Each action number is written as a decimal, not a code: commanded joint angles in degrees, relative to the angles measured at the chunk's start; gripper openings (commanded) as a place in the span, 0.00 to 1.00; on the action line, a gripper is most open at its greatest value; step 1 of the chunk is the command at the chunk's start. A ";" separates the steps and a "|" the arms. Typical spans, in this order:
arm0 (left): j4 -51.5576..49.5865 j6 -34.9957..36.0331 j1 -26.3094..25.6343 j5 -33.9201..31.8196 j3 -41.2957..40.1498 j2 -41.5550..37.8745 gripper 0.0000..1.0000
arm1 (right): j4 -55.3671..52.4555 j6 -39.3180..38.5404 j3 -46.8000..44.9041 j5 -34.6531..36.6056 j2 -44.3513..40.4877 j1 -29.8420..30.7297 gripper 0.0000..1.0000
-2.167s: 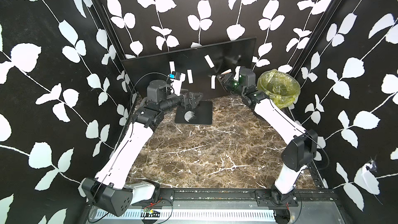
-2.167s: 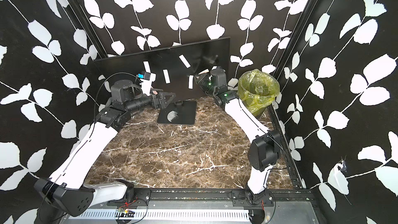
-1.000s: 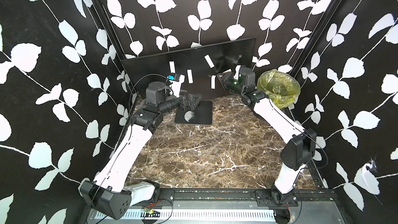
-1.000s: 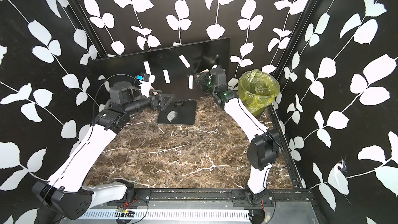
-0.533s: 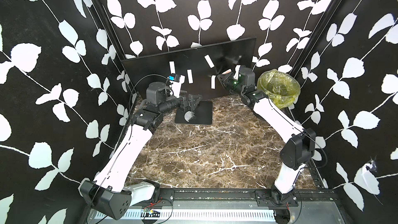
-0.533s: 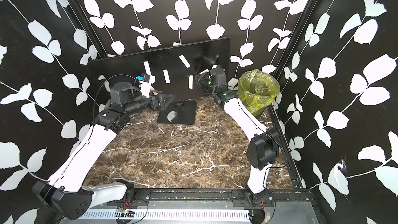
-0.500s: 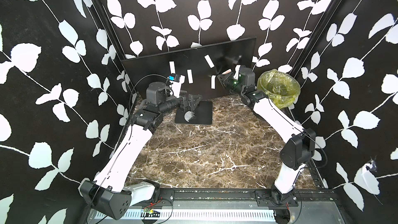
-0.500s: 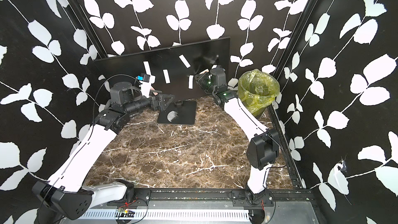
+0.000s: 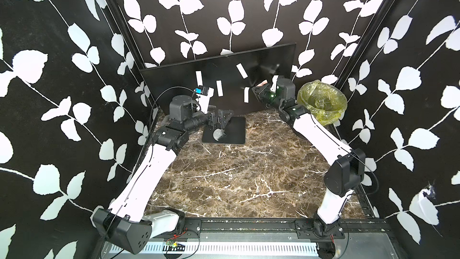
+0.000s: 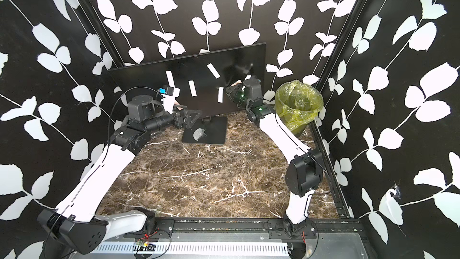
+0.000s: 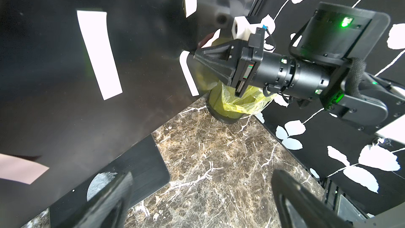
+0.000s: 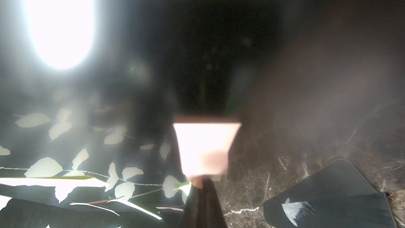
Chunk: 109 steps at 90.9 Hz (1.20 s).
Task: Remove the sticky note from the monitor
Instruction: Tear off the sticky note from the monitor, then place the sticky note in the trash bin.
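The monitor [image 9: 219, 75] stands at the back on its black base plate [image 9: 231, 130]. Low on the right of its screen is a pink sticky note [image 12: 206, 148], glimpsed in both top views [image 9: 261, 83] [image 10: 235, 83]. My right gripper [image 12: 202, 183] is shut with its tips on the note's lower edge, pressed up to the screen [image 9: 255, 89]. The left wrist view shows it from the side [image 11: 195, 55]. Over the base plate, my left gripper [image 9: 225, 118] [image 11: 201, 194] hangs open and holds nothing. A second pink sheet [image 11: 19, 167] is on the screen near the left arm.
A bin lined with a yellow-green bag [image 9: 321, 100] [image 10: 298, 100] stands in the back right corner, beside the right arm. Several white strips [image 9: 219, 88] show on the screen. Patterned walls close in on three sides of the marble tabletop [image 9: 236, 175].
My right gripper's jaws have closed on the sticky note's edge over the last second. The left arm drew back slightly earlier on; since then neither arm has visibly shifted.
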 commanded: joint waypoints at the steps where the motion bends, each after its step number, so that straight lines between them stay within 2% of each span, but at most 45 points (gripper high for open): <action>1: -0.03 0.97 -0.30 -0.05 -0.66 -1.79 0.99 | 1.42 -1.53 -1.56 0.53 -3.09 -0.48 0.00; 52: 0.59 0.58 -0.31 0.11 -0.83 -1.43 0.99 | -2.75 -7.69 -9.04 1.41 -11.22 -2.53 0.00; 62: 0.55 0.64 -0.30 -0.01 -0.68 -1.46 0.99 | -5.11 -10.33 -10.77 1.80 -15.65 -2.95 0.00; 71: 0.68 0.54 -0.30 0.12 -0.73 -1.25 0.99 | -7.82 -13.45 -12.06 -1.69 -18.16 -4.48 0.00; 76: 0.76 0.42 -0.30 0.21 -0.76 -1.25 0.99 | -13.91 -18.47 -10.77 -3.06 -19.70 -5.85 0.00; 84: 0.77 0.44 -0.31 0.25 -0.76 -1.38 0.99 | -29.33 -32.32 -4.55 -1.32 -21.77 -7.59 0.00; 95: 0.79 -0.08 -0.31 0.89 -0.88 -1.30 0.99 | -45.17 -48.42 3.02 -1.24 -23.49 -14.58 0.00; 109: 1.61 -1.60 -0.51 1.37 -1.16 -1.25 0.99 | -64.63 -63.44 14.90 9.86 -19.09 -18.76 0.00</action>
